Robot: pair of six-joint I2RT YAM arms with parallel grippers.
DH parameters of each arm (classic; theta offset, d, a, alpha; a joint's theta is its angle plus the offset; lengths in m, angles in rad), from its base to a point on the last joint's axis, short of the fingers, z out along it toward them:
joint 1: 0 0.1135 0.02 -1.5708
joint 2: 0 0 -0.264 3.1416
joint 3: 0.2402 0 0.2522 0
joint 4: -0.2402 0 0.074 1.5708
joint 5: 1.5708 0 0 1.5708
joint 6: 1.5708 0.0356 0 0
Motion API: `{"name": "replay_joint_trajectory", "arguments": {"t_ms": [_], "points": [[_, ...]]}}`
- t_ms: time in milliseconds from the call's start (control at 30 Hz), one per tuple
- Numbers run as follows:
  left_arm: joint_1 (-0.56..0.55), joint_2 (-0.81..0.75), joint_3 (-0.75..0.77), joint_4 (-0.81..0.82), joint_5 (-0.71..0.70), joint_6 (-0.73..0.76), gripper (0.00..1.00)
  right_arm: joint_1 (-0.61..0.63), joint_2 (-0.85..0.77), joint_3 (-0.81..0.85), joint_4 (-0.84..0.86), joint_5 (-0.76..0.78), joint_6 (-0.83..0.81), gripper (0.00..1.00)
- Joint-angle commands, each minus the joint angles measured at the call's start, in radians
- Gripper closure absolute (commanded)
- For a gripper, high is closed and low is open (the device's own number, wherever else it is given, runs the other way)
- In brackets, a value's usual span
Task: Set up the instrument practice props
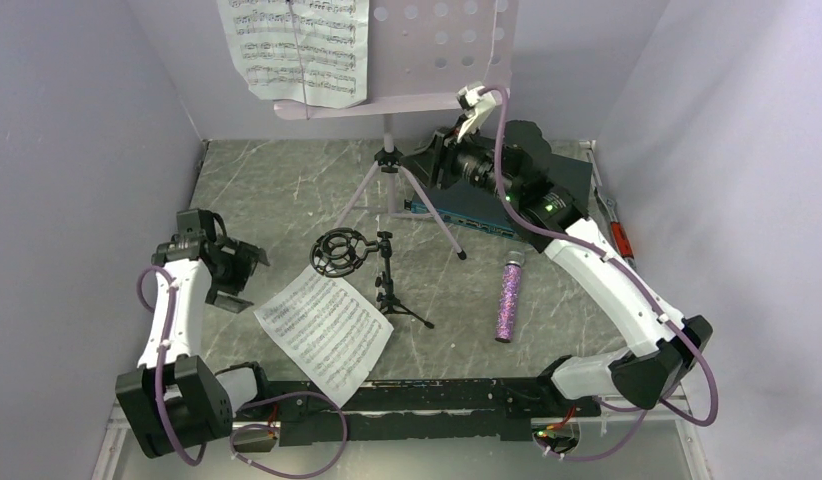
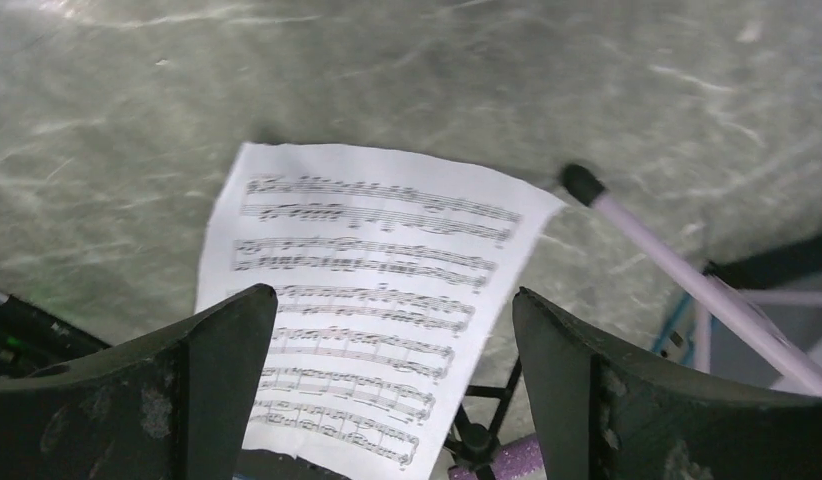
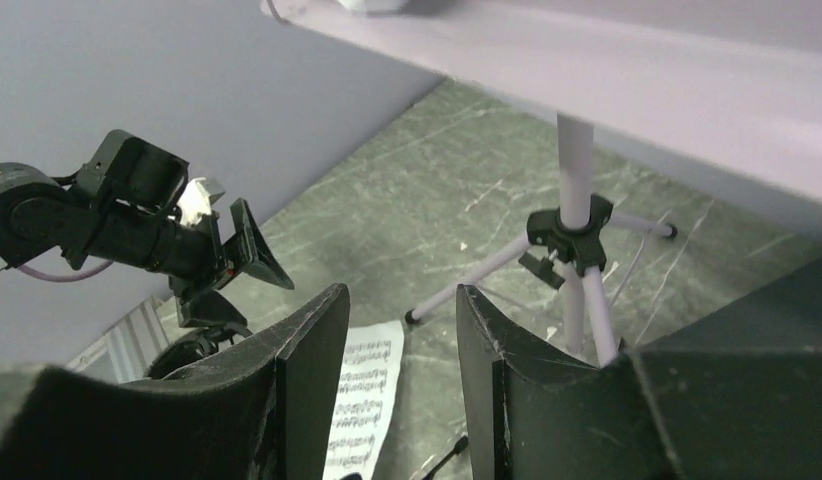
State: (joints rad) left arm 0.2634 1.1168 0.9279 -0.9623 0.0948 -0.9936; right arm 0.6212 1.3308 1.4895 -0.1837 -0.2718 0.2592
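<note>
Left gripper (image 1: 227, 262), at the left of the top view, stands wide open and empty. In its own wrist view the two black fingers (image 2: 217, 370) frame a white sheet-music page (image 2: 372, 290) lying flat on the grey marbled table (image 1: 277, 190). Right gripper (image 3: 397, 300), raised near the right end of the stand's shelf, has its jaws partly apart with nothing between them. In the top view it is hard to pick out against its black arm.

The only writing is the printed staves of notes on the two pages, too small to read.

A pale lilac perforated music stand on a tripod (image 1: 407, 75) stands at the back centre. The frame's top edge cuts off its desk. A second white sheet-music page (image 1: 297, 45) rests on its shelf at the upper left, its top also cut off.

A small black tripod stand with a ring mount (image 1: 387, 285) stands upright in the middle, just beside the table page's upper right corner. A glittery purple microphone (image 1: 509, 298) lies to its right, well apart from it.

A flat dark grey-teal box (image 1: 487, 212) sits at the back right, mostly covered by the right arm.
</note>
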Motion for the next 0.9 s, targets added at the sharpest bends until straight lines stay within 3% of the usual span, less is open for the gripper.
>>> {"name": "replay_joint_trajectory", "arguments": {"t_ms": [0, 333, 533, 700, 867], "points": [[0.004, 0.011, -0.083, -0.029, -0.09, -0.135, 0.06, -0.005, -0.044, -0.044, 0.018, -0.002, 0.02, 0.52], [0.054, 0.121, -0.257, 0.103, -0.115, -0.225, 0.06, -0.013, -0.102, -0.118, -0.033, 0.056, -0.031, 0.52], [0.054, 0.008, -0.439, 0.375, -0.024, -0.177, 0.1, -0.022, -0.099, -0.13, -0.027, 0.061, -0.041, 0.52], [0.055, -0.12, -0.476, 0.447, 0.001, -0.105, 0.14, -0.027, -0.083, -0.117, -0.028, 0.05, -0.036, 0.52], [0.054, -0.21, -0.497, 0.531, 0.045, -0.024, 0.35, -0.031, -0.07, -0.124, -0.005, 0.038, -0.022, 0.52]]}}
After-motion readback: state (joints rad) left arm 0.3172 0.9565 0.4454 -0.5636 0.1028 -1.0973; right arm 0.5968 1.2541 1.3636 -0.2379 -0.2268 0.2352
